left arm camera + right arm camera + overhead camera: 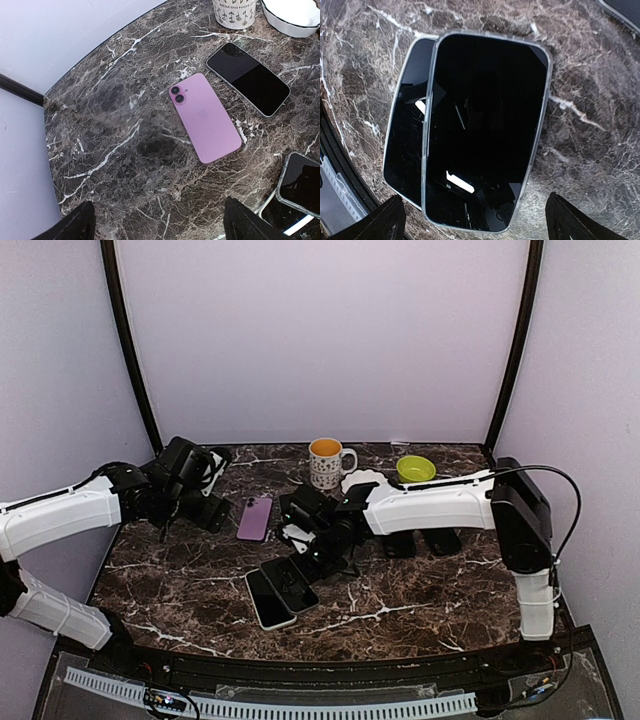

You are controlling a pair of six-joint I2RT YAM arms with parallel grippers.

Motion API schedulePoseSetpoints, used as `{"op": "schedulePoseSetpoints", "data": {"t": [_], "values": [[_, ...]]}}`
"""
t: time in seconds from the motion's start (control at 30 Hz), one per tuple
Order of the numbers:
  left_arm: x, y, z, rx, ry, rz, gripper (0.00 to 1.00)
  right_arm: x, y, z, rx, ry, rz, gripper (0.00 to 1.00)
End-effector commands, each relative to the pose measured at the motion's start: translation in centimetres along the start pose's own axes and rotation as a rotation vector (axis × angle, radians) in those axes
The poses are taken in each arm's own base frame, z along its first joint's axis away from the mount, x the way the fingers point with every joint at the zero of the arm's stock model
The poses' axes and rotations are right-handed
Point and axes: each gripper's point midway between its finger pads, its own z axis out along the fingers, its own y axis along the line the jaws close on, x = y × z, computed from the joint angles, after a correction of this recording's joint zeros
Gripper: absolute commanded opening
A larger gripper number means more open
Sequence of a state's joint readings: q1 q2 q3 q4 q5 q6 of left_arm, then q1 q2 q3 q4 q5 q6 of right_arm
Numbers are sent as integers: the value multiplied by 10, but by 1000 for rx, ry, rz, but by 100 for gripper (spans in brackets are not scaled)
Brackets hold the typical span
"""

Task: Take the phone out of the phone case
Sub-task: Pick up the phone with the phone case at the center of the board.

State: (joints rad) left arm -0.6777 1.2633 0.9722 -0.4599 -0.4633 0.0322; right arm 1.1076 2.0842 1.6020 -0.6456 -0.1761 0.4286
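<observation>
Spanning the booth: dark brown marble tabletop (pixel 420 590), white veins, rounded near edge. Plain lilac walls (pixel 320 340) on three sides, with black posts (pixel 130 350) at the back corners. Along the back stand a patterned mug (pixel 331 462), a white dish (pixel 362 480) and a green bowl (pixel 416 469).

The case (pixel 487 130) lies near the front middle of the tabletop. It has a clear rim and a glossy black face turned up. The phone looks seated inside it, though I cannot be sure. The case partly overlaps a second phone (pixel 405 130), silver-edged, which lies beside and under it.

The right tool (pixel 480 225) hangs directly over the case with its jaws wide. The fingers stand to either side of the case's near end, clear of the rim, and grip nothing.

The left tool (pixel 160 227) is also wide and empty, over bare marble at the left. A purple phone (pixel 205 117) lies back-up just ahead of it, and a black phone (pixel 248 79) lies screen-up beyond that. The case is well off to this tool's right, at the edge of its wrist view.
</observation>
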Motion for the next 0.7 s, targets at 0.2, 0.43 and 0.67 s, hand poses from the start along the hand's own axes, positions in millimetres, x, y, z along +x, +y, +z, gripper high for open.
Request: {"op": "schedulePoseSetpoints", "data": {"t": [0.2,0.43,0.67], "values": [[-8,7,-10,-2,-56,-31,91,1,6,14,11,49,18,99],[-8,8,-11,-6,-62,-32,91,0,11,21,-3,56,10,99],[-7,7,-10,-3,-58,-28,91,2,13,29,-7,69,7,99]]}}
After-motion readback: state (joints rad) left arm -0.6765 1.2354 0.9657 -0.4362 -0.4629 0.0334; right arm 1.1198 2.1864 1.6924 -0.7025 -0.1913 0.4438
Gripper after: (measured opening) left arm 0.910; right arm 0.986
